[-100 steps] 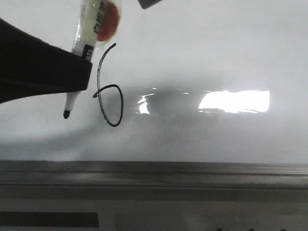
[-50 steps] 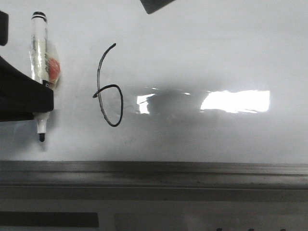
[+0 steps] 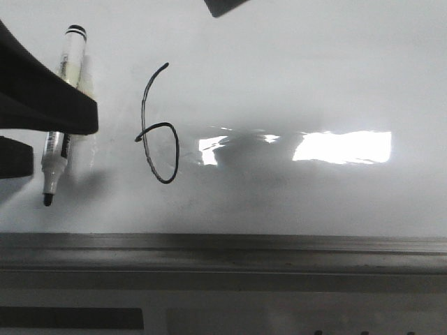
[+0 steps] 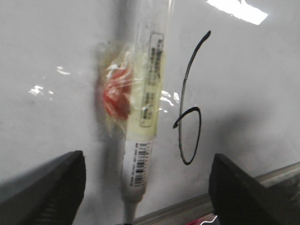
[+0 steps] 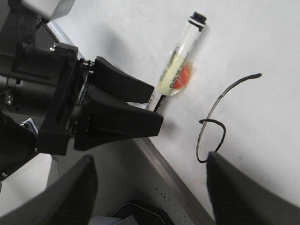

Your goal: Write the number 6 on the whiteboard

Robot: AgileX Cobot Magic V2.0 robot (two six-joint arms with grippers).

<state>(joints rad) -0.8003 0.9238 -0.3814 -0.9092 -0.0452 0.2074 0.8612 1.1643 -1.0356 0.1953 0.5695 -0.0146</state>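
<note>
The whiteboard (image 3: 293, 84) fills nearly everything in front, glossy white, with a bright glare patch (image 3: 342, 146) right of centre and its grey frame (image 3: 223, 251) running along the near edge. The left gripper (image 4: 140, 197) comes in from the left, and its jaws stand spread wide with the marker (image 3: 61, 112) lying flat on the board between them, untouched by either finger. The right gripper (image 5: 150, 197) hovers over the board, jaws also spread and holding nothing. The 6 (image 3: 157, 125) sits drawn in thin black line just right of the marker, its loop closed near the bottom. The marker carries a small red blob (image 4: 117, 96) under clear tape, tip pointing toward the frame.
</note>
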